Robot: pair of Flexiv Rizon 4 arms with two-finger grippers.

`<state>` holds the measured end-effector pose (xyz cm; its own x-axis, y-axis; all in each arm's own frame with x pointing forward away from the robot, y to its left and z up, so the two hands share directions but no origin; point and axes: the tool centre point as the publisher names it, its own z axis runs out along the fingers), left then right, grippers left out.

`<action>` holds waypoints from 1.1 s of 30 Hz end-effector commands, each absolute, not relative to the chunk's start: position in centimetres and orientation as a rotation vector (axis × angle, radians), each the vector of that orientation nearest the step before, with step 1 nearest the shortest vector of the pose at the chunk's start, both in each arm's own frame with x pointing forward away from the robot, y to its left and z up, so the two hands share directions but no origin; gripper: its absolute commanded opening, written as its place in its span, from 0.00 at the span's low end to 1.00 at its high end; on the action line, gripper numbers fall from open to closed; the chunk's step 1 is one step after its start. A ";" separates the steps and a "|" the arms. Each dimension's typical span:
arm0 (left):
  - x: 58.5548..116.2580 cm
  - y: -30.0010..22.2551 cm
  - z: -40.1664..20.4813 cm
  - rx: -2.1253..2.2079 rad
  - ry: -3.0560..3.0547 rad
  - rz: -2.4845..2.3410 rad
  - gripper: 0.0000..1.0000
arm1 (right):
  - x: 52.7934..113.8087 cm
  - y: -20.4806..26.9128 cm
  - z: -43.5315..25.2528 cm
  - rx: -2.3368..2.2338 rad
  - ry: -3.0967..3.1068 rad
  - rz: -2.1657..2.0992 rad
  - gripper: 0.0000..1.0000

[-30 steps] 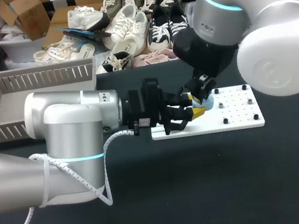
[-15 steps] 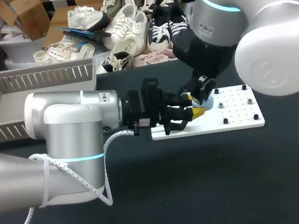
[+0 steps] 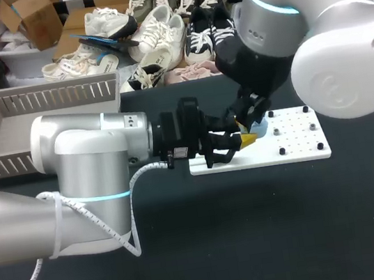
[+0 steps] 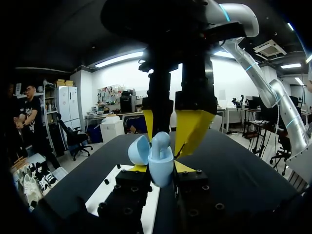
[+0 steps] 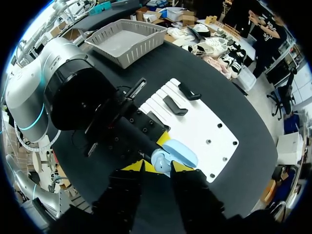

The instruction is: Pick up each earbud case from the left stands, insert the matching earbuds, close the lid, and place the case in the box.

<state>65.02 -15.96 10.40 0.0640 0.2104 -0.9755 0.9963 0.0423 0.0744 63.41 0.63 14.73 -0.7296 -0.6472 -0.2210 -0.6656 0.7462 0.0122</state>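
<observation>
Insertion is the step in hand, as I judge it. Left tool (image 4: pixel 160 168) is closed on the pale blue earbud case (image 4: pixel 161 178), a yellow-tipped finger pressing each side. The case's lid (image 4: pixel 138 149) is swung open to one side. Right tool (image 4: pixel 168 129) hangs directly above it, pointing down and narrowly parted. It has opened its yellow tips around a pale blue earbud (image 4: pixel 161 140). The bud's lower end sits at the case's mouth, though how deep it has gone is hidden. Both tools meet just above one end of the white pegged board (image 5: pixel 207 126). The grey slatted plastic box (image 3: pixel 47 99) stands well apart, back behind the left tool, on the dark desk (image 3: pixel 272 240).

To do this well, the right tool should line the bud straight over its socket and press along the socket's axis, not at a slant. Meanwhile the left tool should hold the case firm so it cannot twist. Release should wait until the bud is seated flush; let go too soon and it could tip out or foul the lid. The open lid lies close beside one finger of the right tool, so a sideways drift could knock it.

Writing: a small white label (image 3: pixel 177 155) sits on the left tool's body, too small to read. No print shows on the case or bud.
</observation>
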 end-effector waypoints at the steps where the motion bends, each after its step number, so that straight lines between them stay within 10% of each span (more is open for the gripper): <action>1: 64.8 -16.1 10.4 1.350 1.331 -1.009 0.00 | 63.6 0.7 14.8 -1.040 2.746 0.127 0.35; 33: 64.8 -16.1 10.4 1.350 1.331 -1.009 0.00 | 65.6 -0.3 17.5 -0.927 2.701 0.106 0.37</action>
<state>64.91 -16.00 10.42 0.0642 0.2104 -0.9755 0.9964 0.0405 0.0743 65.52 0.14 17.57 -0.7517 -0.5990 -0.2759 -0.6191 0.7851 -0.0179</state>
